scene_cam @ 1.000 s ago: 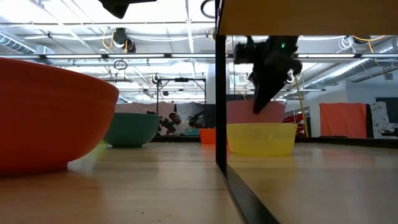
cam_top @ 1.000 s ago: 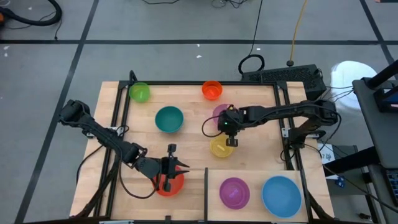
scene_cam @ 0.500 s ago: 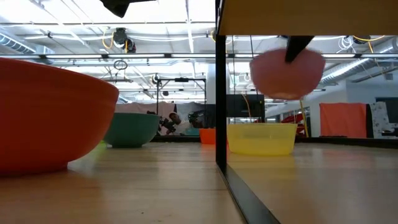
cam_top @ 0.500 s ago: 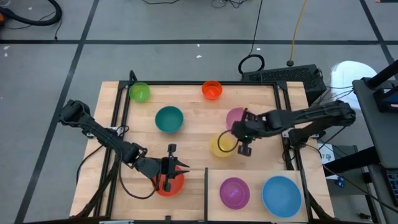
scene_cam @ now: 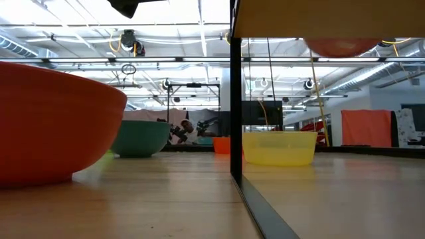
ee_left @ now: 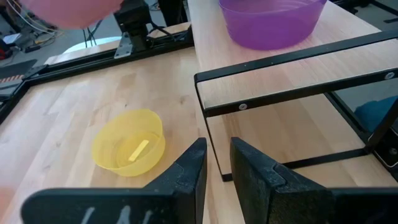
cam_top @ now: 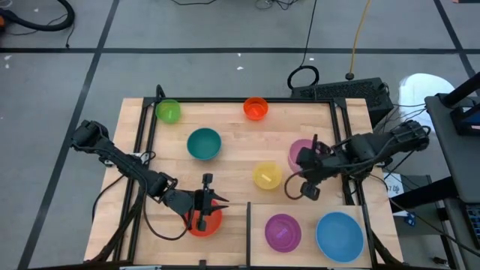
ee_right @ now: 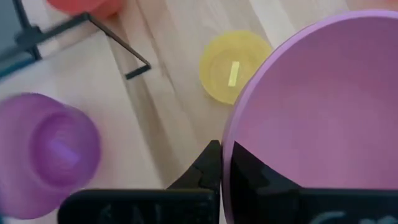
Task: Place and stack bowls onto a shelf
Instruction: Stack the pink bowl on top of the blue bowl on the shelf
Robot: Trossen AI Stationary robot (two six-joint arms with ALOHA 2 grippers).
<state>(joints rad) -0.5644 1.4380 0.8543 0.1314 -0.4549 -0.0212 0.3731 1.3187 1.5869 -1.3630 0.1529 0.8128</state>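
Pink round plastic bowl (cam_top: 302, 152) hangs pinched by its rim in your right gripper (cam_top: 307, 166); the pale wooden shelf (cam_top: 304, 212) lies just nearer.

Purple bowl (cam_top: 283, 230) and blue bowl (cam_top: 339, 235) crowd the shelf (cam_top: 306, 211).

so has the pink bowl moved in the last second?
Yes. In the high view the pink bowl, pinched at its rim by the right tool, has gone rightward, from just above the unmoved yellow bowl to its upper right, lifted off the table.
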